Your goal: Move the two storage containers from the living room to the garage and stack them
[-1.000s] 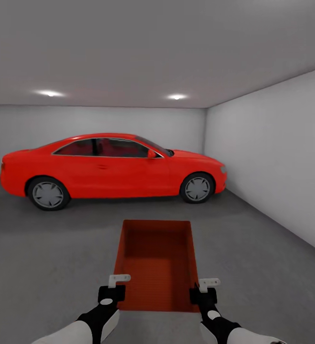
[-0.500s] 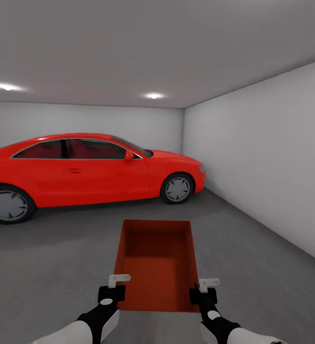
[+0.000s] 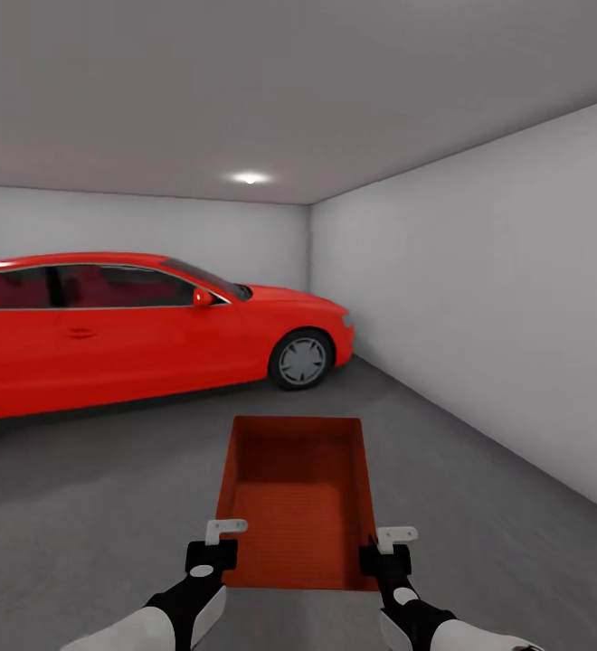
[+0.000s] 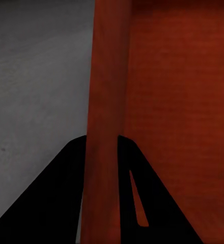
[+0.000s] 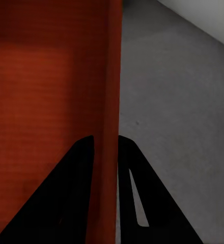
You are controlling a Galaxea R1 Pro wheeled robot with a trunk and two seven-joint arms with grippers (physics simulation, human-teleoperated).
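Observation:
I am in the garage, holding one red-orange open-top storage container [image 3: 297, 502] in front of me above the dark grey floor [image 3: 108, 506]. My left gripper [image 3: 215, 550] is shut on the container's left wall near its closest corner. My right gripper [image 3: 382, 553] is shut on the right wall. In the left wrist view the thin red wall [image 4: 104, 127] runs between the two black fingers [image 4: 51, 203]. The right wrist view has the other wall [image 5: 109, 117] pinched the same way. The container is empty.
A red car [image 3: 145, 325] stands across the back left of the room. A plain light grey wall [image 3: 479, 316] runs along the right side. Open concrete floor [image 3: 488, 533] lies ahead and to the right of the container.
The whole view has swung to the right: the car has slid towards the picture's left and more of the right wall shows. Both grippers and the container keep their places in the picture.

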